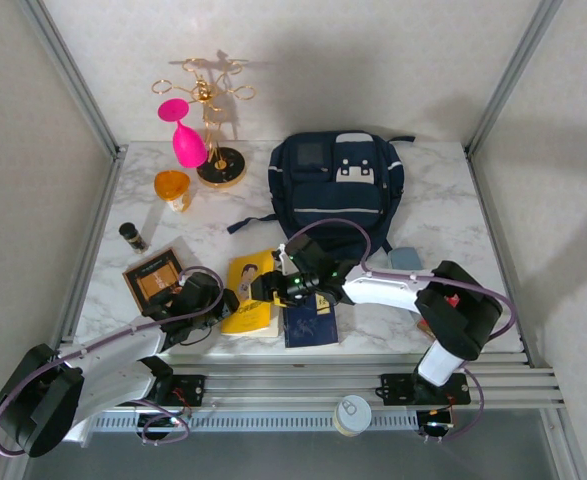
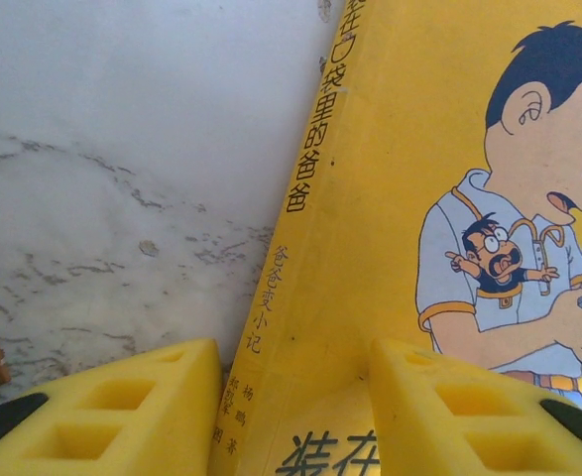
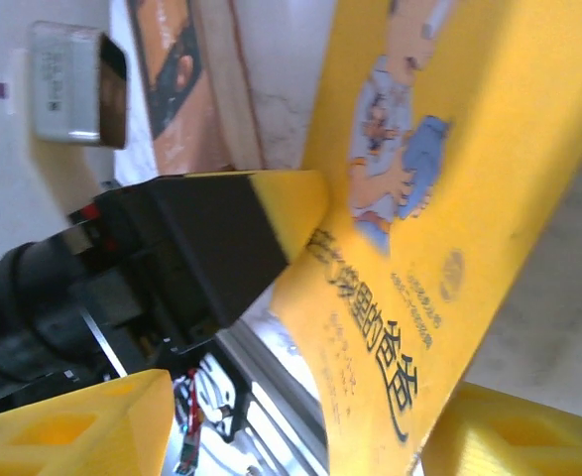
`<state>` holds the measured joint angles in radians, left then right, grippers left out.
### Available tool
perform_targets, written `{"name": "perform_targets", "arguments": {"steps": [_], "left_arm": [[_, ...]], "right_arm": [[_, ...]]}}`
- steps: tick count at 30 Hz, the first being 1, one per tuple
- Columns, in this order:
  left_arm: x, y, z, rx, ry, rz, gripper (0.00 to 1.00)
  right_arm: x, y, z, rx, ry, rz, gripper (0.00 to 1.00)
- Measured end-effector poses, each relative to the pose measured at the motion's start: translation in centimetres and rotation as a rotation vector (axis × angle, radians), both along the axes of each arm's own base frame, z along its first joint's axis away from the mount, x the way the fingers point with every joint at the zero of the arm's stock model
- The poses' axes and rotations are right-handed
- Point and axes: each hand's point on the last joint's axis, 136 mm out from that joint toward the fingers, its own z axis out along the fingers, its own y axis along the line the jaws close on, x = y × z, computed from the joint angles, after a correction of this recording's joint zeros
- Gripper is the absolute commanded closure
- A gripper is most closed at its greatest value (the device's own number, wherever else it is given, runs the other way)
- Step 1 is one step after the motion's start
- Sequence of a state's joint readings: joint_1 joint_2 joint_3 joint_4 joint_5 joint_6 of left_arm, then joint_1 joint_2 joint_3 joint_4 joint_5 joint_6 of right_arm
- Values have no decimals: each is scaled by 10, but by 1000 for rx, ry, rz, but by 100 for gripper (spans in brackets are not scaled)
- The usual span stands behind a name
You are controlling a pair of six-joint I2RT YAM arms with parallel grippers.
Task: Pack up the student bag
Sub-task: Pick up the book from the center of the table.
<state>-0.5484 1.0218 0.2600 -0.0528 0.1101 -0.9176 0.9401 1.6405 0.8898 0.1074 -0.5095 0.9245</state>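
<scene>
The student bag (image 1: 338, 185), a large navy backpack, lies at the back centre of the table. In front of it lies a yellow comic-cover book (image 1: 250, 290), with a small flat navy book (image 1: 310, 320) to its right. My left gripper (image 1: 223, 300) is at the yellow book's left edge. Its yellow fingers stand open astride the spine (image 2: 295, 352), the right finger (image 2: 449, 407) over the cover (image 2: 419, 149). My right gripper (image 1: 265, 287) is at the book's right side, open (image 3: 300, 397), with the book's cover (image 3: 439, 198) slanting between its fingers. The left gripper's finger (image 3: 221, 238) shows beside the cover.
A pink glass (image 1: 185, 140), a gold wire stand (image 1: 213, 110) and an orange cup (image 1: 172, 188) stand at the back left. A small dark bottle (image 1: 131, 236) and a brown book (image 1: 155, 277) lie left of the yellow book. A pale blue object (image 1: 405, 258) sits by the bag's right.
</scene>
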Motion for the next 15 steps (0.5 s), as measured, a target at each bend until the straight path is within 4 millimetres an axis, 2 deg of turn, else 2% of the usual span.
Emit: {"name": "perform_targets", "arguments": {"steps": [4, 6, 8, 12, 15], "left_arm": [[0, 0, 0, 1, 0, 1, 56], [0, 0, 0, 2, 0, 0, 56], [0, 0, -1, 2, 1, 0, 56], [0, 0, -1, 3, 2, 0, 56], [0, 0, -1, 3, 2, 0, 56]], "right_arm": [[0, 1, 21, 58, -25, -5, 28], [0, 3, 22, 66, -24, -5, 30], [1, 3, 10, 45, -8, -7, 32], [2, -4, -25, -57, 24, -24, 37], [3, -10, -35, -103, 24, -38, 46]]}}
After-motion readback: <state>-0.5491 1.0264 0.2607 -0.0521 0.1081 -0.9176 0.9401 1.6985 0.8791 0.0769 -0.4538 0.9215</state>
